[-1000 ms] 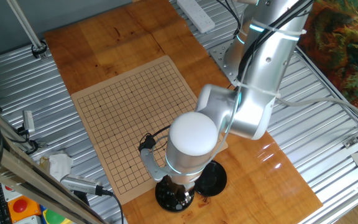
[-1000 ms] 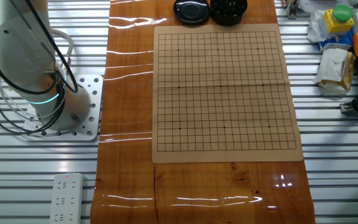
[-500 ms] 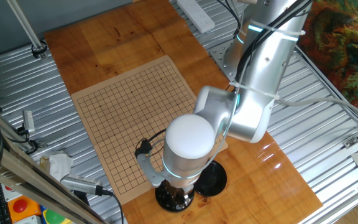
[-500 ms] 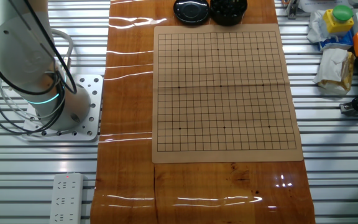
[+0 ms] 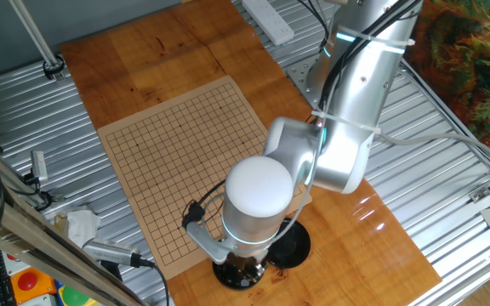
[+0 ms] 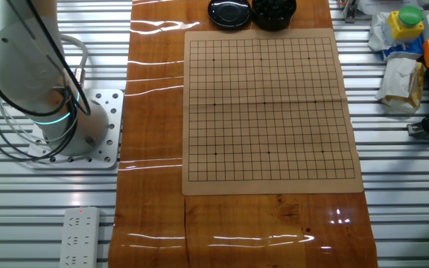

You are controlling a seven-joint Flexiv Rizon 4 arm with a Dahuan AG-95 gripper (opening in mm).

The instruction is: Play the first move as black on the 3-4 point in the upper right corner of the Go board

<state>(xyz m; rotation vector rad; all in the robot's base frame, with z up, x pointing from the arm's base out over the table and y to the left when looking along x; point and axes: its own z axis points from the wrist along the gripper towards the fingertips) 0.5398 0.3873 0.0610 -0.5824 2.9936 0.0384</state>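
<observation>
My wrist housing (image 5: 259,198) shifted slightly toward board (image 5: 173,153), away from round black lid (image 5: 289,245), compared with 1 s ago. Small black connector (image 5: 192,211) on my cable swung further out over board's grid. Grey bracket (image 5: 204,241) at my wrist base now reaches further toward board edge. Black bowl (image 5: 238,272) under me now more covered on lid side. My upper arm link (image 5: 357,93) leans slightly more toward board.

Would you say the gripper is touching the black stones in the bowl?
Cannot tell: in one fixed view the arm's wrist hides the gripper above the bowl; the other view crops it.
</observation>
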